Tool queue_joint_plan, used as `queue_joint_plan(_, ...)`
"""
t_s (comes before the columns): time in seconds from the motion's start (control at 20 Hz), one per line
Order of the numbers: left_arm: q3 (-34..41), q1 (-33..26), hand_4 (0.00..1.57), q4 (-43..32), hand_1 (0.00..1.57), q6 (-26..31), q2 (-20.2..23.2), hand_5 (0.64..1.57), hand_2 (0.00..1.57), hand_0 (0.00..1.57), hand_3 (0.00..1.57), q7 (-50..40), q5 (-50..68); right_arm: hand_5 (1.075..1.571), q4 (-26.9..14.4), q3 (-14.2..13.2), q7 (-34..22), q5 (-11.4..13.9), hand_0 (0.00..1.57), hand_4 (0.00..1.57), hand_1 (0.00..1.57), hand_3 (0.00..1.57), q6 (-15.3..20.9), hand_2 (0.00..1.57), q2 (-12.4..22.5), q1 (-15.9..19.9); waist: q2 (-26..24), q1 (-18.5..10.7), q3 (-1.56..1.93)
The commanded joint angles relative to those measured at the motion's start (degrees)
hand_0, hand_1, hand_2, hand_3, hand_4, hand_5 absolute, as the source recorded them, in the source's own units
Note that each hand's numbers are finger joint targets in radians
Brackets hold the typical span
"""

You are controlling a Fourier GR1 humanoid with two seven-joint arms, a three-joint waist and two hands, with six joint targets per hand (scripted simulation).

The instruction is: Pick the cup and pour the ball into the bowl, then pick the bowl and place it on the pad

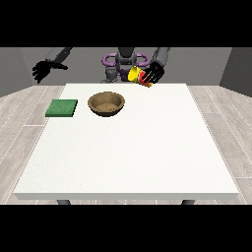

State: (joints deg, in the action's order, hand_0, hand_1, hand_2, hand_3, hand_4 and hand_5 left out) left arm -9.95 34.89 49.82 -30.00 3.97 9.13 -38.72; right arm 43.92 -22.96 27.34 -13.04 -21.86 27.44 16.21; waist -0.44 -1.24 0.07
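Observation:
A cup [139, 76], red outside and yellow at its mouth, hangs tilted above the table's far edge, its mouth turned towards the view's left. The hand at the view's right [153, 73] is curled round it. I cannot see the ball. The brown bowl [106, 104] rests on the white table [128, 147], left of centre and below-left of the cup. A green pad [62, 108] lies flat at the table's left edge, beside the bowl. The hand at the view's left [42, 70] hovers off the table's far left corner, its fingers hanging relaxed and holding nothing.
The robot's torso [124, 64] stands behind the table's far edge. Wooden floor surrounds the table on every side. The table's near half and right side are bare white surface.

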Motion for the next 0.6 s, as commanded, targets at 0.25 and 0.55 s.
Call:
queue_joint_plan(0.25, -8.20, 1.95, 1.00, 0.05, 1.28, -0.49, -2.17, 1.569, 1.57, 1.28, 1.57, -13.68, -17.22, 1.552, -4.31, -0.89, 0.59, -0.37, 0.00, 0.00, 0.00, 0.00, -2.44, 0.00, 2.40, -0.48, -1.94, -0.95, -0.02)
queue_joint_plan(0.55, -15.16, 6.65, 0.89, 0.69, 0.68, 2.16, -3.93, 1.571, 1.57, 0.68, 1.53, -25.21, -24.96, 1.551, -5.29, 0.30, -0.79, 0.04, 0.00, 0.00, 0.00, 0.00, -1.93, 0.00, 1.62, 4.04, -1.05, 1.68, -0.05)
